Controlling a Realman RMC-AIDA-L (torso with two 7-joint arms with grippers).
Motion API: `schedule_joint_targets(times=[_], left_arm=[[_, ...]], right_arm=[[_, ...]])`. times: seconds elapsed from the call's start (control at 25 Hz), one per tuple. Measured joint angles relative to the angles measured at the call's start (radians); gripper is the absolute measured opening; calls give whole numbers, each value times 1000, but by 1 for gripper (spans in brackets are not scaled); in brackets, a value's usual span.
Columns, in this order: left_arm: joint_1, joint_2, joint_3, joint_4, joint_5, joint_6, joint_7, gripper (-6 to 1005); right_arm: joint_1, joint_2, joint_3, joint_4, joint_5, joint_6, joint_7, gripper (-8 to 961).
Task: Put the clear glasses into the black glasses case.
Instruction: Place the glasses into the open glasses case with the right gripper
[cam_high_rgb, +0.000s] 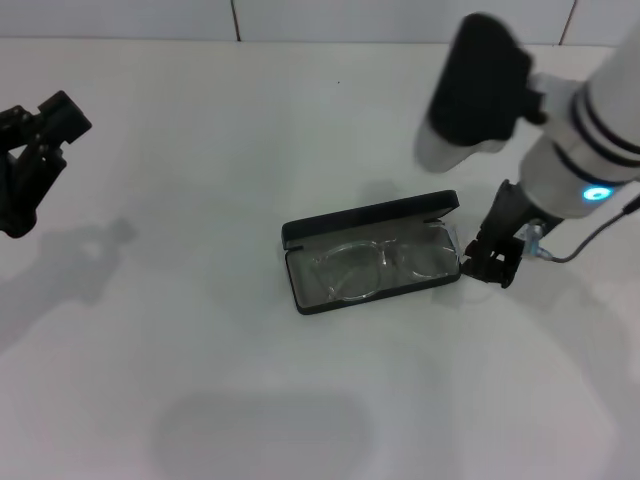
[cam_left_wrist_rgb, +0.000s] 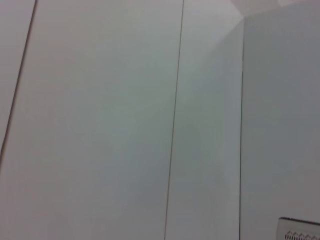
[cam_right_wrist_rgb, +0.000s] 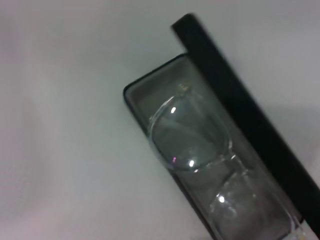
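- The case (cam_high_rgb: 372, 254) lies open on the white table (cam_high_rgb: 200, 350), lid (cam_high_rgb: 370, 218) standing up along its far edge.
- The glasses (cam_high_rgb: 378, 266) lie inside on the grey lining, lenses up — the right wrist view shows them there too (cam_right_wrist_rgb: 192, 145).
- The right gripper (cam_high_rgb: 490, 262) hangs just beside the case's right end, low over the table; whether it is spread or pressed together I cannot tell.
- The glasses lie to that gripper's left, near it.
- The left gripper (cam_high_rgb: 35, 150) is parked well apart at the table's left edge — its state too I cannot tell.
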Motion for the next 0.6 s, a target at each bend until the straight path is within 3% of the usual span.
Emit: schedule_joint_targets(times=[0.32,0.6], left_arm=[[-16,6,0,2,0,0,-7,96],[-21,6,-1,1,0,-1,-9,96]], right_arm=[[-142,-5,166,-119,47,14,-37,143],[-231,-9,386,-110,161,50,-140,143]])
